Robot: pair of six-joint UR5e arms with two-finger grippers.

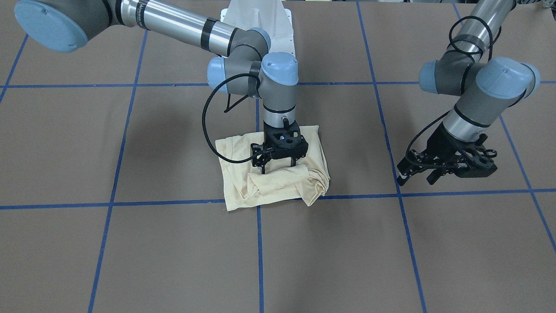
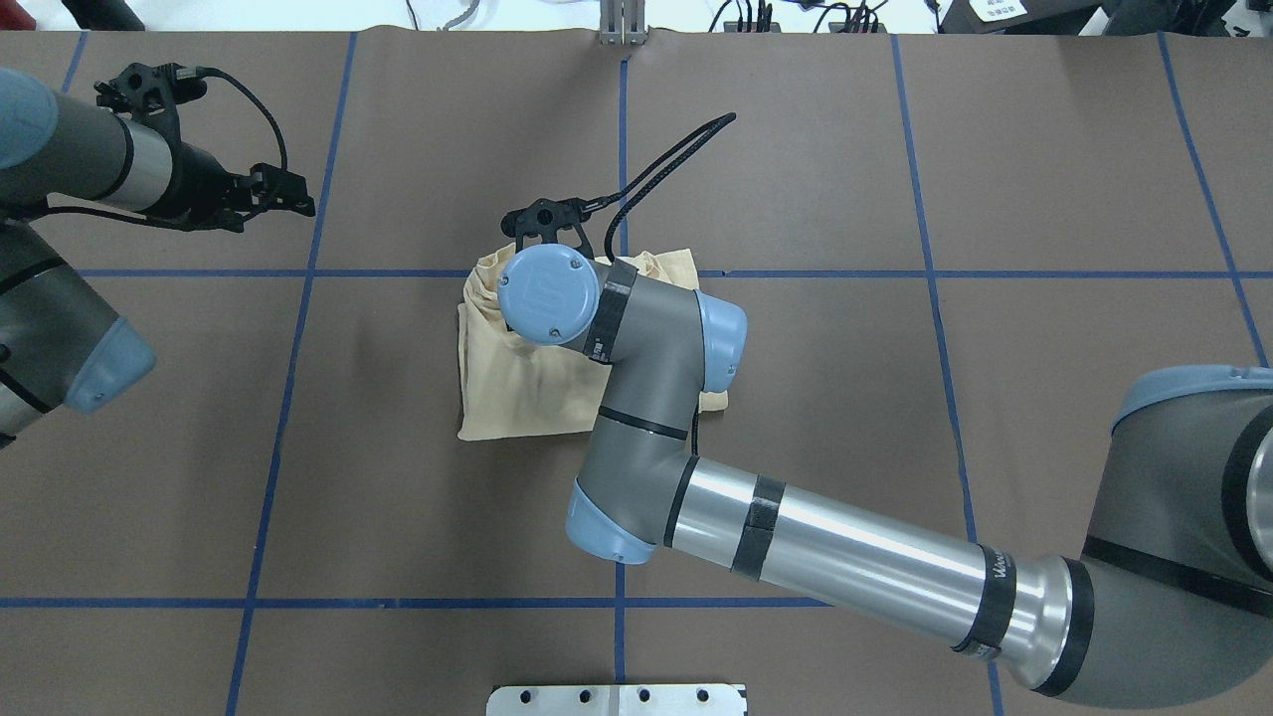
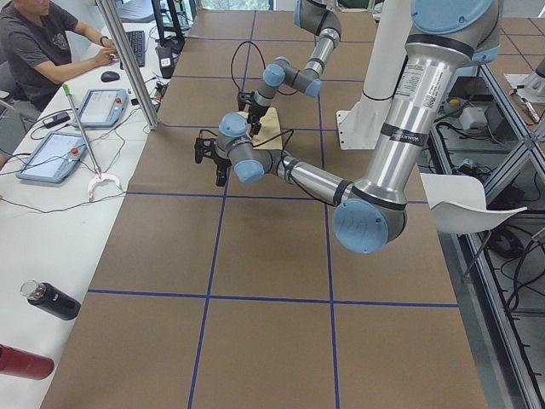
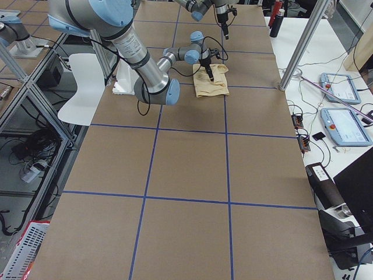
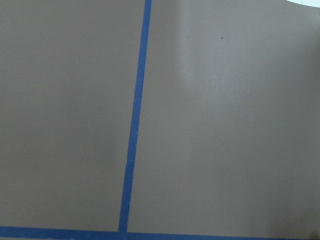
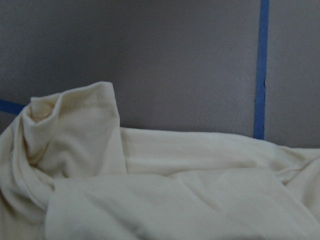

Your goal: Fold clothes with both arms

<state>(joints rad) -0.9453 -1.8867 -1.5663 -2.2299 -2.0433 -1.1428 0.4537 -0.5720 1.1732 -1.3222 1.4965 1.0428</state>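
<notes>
The cream shirt (image 1: 278,187) is lying in the middle of the table (image 1: 130,261) as a small, lumpy, roughly square bundle, sitting right over a crossing of the blue tape lines (image 1: 259,261). No print is showing. The edge nearest the operators' side is bunching up in thick rolls, with a loose cuff-like end sticking out.

The right gripper (image 1: 278,168) is pointing straight down over the bundle with its fingers spread. The tips are at the top layer, though I cannot tell whether they are pressing into it. The left gripper (image 1: 416,179) is hanging above bare table well off to the side, fingers apart and holding nothing.

To my eye the folding is far along and this is a tidying step, or the last fold. Next, the right fingers would need to pinch only the upper layer of that thin cloth, and the left arm would need to come across to help.

Nothing is lying between the left gripper and the shirt. The right arm's black cable (image 1: 207,139) is looping close to the fabric, though — it could snag. A person (image 3: 38,43) is sitting at the side bench beside some tablets (image 3: 95,106).
</notes>
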